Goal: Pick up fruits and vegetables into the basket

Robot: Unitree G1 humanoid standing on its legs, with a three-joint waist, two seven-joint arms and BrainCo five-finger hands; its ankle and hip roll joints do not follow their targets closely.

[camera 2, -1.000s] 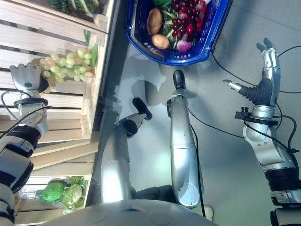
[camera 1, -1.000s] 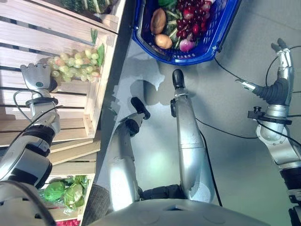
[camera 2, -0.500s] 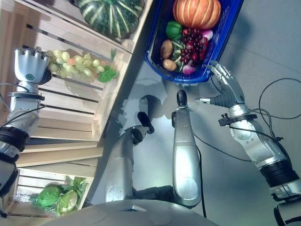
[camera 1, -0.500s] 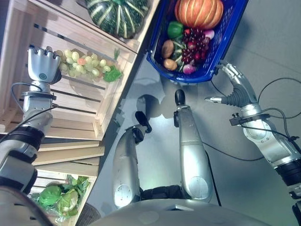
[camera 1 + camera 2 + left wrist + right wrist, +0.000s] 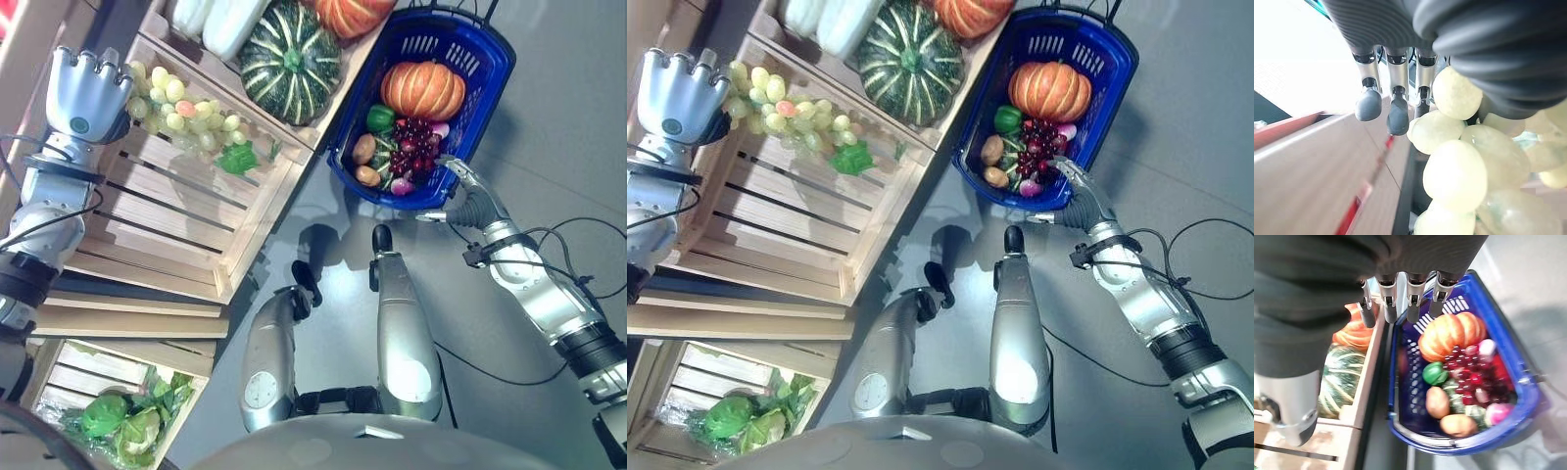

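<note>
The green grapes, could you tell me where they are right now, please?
The green grapes hang above the wooden crate on the robot's left, held by the left robot hand and near the striped green pumpkin.

Both eye views look steeply down from the head, sharing the wooden crate (image 5: 186, 206) and blue basket (image 5: 488, 93). Left wrist view: very close on green grapes (image 5: 1454, 161). Right wrist view: looks over the basket from just above.

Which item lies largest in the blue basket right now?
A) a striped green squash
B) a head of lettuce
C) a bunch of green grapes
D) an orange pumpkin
D: the orange pumpkin fills the far end of the blue basket, above the smaller produce; the striped green squash sits in a wooden crate.
</note>
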